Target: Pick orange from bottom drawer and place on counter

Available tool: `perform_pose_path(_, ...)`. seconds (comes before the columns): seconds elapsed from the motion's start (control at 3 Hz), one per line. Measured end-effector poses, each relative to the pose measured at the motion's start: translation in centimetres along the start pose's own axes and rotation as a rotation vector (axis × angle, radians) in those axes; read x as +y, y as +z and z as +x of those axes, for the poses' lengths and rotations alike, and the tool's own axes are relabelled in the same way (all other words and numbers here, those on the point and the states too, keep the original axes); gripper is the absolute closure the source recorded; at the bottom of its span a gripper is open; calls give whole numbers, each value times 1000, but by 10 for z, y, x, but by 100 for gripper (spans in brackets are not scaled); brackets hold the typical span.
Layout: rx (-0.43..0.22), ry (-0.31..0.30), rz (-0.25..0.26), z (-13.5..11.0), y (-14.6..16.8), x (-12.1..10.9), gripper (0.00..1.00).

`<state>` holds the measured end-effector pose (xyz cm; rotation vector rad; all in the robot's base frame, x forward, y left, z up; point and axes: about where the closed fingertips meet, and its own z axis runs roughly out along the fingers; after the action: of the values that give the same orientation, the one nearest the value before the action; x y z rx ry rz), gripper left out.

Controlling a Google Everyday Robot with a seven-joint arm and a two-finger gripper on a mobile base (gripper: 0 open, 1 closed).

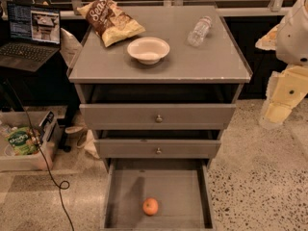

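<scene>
The orange (150, 206) lies on the bare floor of the bottom drawer (159, 189), near its front middle. The drawer is pulled fully open. The counter (192, 57) is the grey cabinet top above it. My arm comes in at the right edge, and my gripper (277, 110) hangs to the right of the cabinet above the height of the counter. It is well above and to the right of the orange and touches nothing.
On the counter stand a white bowl (148, 50), a chip bag (111, 20) and a lying plastic bottle (199, 31). The two upper drawers (158, 118) are slightly out. A laptop (30, 35) and a bin (26, 143) are at the left, with a cable (53, 177) on the floor.
</scene>
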<state>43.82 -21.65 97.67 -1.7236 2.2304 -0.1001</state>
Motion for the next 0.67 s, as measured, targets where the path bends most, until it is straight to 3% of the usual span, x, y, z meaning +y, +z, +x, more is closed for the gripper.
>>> perform_pose_path(0.33, 0, 0, 0, 0, 0, 0, 0)
perform_pose_path(0.67, -73, 13, 29, -4, 9, -2, 0)
